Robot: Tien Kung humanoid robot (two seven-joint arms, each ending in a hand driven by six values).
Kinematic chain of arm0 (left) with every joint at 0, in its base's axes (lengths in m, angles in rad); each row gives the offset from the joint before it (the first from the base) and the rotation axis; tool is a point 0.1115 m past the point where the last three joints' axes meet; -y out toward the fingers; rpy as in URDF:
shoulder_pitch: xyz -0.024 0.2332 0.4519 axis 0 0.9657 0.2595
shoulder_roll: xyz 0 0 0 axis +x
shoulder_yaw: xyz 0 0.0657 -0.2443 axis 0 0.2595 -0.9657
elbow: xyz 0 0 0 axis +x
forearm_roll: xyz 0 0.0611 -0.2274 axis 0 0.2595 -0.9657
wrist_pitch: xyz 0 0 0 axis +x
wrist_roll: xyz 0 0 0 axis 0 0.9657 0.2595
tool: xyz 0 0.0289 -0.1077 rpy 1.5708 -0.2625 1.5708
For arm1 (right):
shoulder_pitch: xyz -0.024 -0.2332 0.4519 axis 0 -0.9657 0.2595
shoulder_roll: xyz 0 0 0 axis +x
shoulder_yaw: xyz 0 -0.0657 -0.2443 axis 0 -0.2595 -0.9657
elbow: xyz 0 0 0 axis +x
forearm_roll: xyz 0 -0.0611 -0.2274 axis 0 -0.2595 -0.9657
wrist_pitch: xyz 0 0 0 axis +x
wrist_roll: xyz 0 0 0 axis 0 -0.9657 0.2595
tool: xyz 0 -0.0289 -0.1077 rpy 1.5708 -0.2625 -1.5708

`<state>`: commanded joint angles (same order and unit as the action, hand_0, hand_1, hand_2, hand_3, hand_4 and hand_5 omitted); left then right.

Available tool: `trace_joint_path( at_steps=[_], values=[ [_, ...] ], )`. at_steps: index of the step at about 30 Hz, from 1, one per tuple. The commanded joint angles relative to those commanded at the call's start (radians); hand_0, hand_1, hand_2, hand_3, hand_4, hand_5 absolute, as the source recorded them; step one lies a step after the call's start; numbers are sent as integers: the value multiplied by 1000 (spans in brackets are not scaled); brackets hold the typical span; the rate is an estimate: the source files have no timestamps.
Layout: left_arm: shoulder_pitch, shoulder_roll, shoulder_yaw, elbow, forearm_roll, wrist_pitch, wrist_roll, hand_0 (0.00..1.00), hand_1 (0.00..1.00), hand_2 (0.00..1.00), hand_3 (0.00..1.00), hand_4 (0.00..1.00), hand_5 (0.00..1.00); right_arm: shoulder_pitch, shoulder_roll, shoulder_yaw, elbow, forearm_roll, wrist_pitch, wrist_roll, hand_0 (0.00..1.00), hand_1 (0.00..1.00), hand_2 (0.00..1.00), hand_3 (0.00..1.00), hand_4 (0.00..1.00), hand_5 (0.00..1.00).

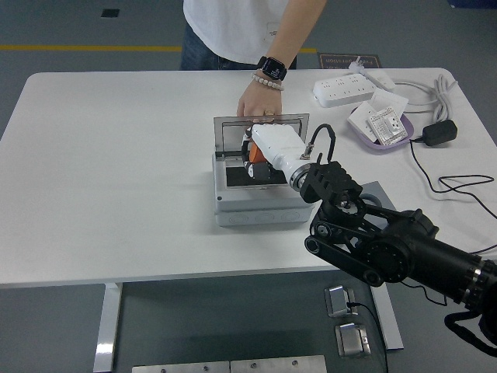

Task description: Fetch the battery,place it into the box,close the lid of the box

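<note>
Box of pale grey plastic sits near the middle of the white desk, its lid raised upright along the far edge. Right over the box's open top is the robot's right hand, white-shelled with something orange between its fingers, on a black arm that enters from the lower right. Its dark fingers show at the left of the shell, curled around the orange object. Whether that is the battery cannot be made out; only a dark interior shows in the box to the left of the hand. Beyond the box, a person stands at the desk's far side, and the person's hand rests at the top edge of the raised lid, fingers on its rim. To the right of the box and farther back lies a white power strip, with a purple tray of small packets just nearer than it. A black adapter with a trailing cable lies right of the tray. The left arm does not appear.
</note>
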<state>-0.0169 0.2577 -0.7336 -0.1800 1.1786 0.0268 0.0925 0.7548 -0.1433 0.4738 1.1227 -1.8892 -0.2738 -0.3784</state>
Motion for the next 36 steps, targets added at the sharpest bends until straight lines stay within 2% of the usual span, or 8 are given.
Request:
trace_joint_path(
  at_steps=[4, 9, 10, 19, 24, 33, 34, 36],
  values=[
    [-1, 0, 0, 0, 1, 0, 1, 379, 589, 529, 512, 2, 2, -1, 1, -3, 0, 0, 0, -3, 571, 492, 508, 547, 599, 146],
    [-1, 0, 0, 0, 1, 0, 1, 379, 589, 529, 512, 2, 2, -3, 1, -4, 0, 1, -2, -7, 571, 492, 508, 547, 599, 146],
    [-1, 0, 0, 0, 1, 0, 1, 378, 588, 528, 512, 2, 2, -4, 1, -3, 1, 3, -3, -7, 634, 554, 560, 607, 628, 387],
    [1, -2, -2, 0, 4, 0, 2, 378, 589, 528, 510, 2, 2, -11, -5, 11, 15, 32, -20, -10, 644, 565, 557, 613, 650, 407],
    [2, -6, -1, 0, 2, -1, 3, 376, 588, 529, 509, 2, 2, -26, -29, 73, 72, 133, -26, 13, 650, 564, 560, 613, 651, 417],
    [7, -7, -5, 0, 6, -3, 6, 375, 587, 526, 510, 2, 2, -46, -102, 216, 221, 338, 52, 15, 604, 525, 547, 594, 647, 432],
    [7, -8, -3, 0, 5, -3, 6, 375, 586, 526, 510, 2, 2, -47, -107, 224, 233, 350, 61, 10, 380, 407, 490, 540, 613, 274],
    [8, -8, -1, 0, 4, -4, 6, 375, 586, 526, 510, 2, 2, -50, -116, 240, 257, 366, 79, -2, 380, 407, 490, 540, 613, 274]
  ],
)
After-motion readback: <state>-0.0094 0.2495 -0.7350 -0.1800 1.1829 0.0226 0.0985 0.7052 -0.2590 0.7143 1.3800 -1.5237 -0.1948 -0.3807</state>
